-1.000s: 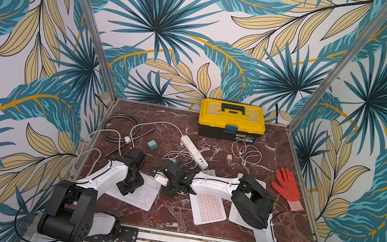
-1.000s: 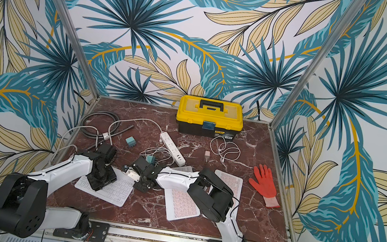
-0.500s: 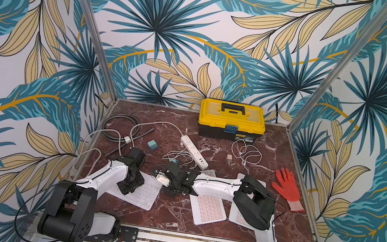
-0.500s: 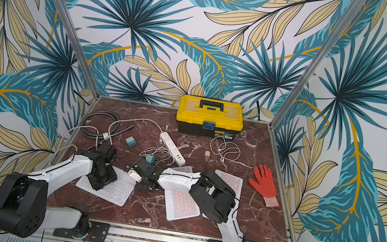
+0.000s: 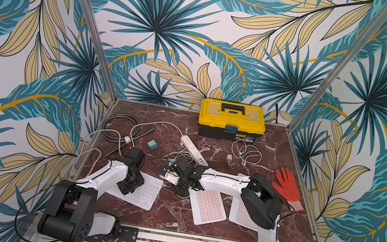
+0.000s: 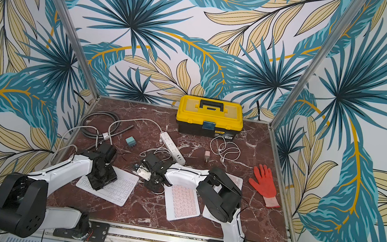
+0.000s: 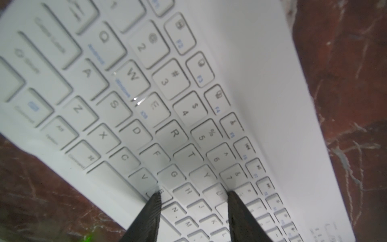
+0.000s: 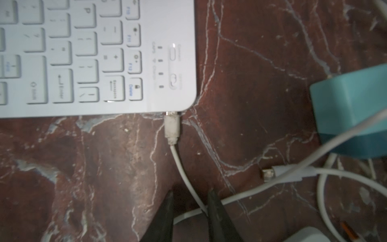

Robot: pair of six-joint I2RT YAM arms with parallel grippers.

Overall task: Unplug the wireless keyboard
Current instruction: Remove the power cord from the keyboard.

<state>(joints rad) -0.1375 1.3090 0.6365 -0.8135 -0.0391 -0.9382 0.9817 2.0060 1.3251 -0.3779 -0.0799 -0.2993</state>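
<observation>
Right wrist: right hand [image 8: 191, 193] spread astride cable [image 8: 181, 167]; left hand [image 7: 193, 193] spread on kbd [image 7: 125, 104]; toolbox [image 5: 232, 120] shut.

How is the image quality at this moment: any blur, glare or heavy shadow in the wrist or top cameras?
Left wrist view: white keyboard soft toward the Caps Lock end, grey shadow ahead of the dark left fingertips. Right wrist view: plug fairly sharp, teal block blurred, right fingertips silhouetted. Both top views: evenly lit, sharp, no glare.
</observation>
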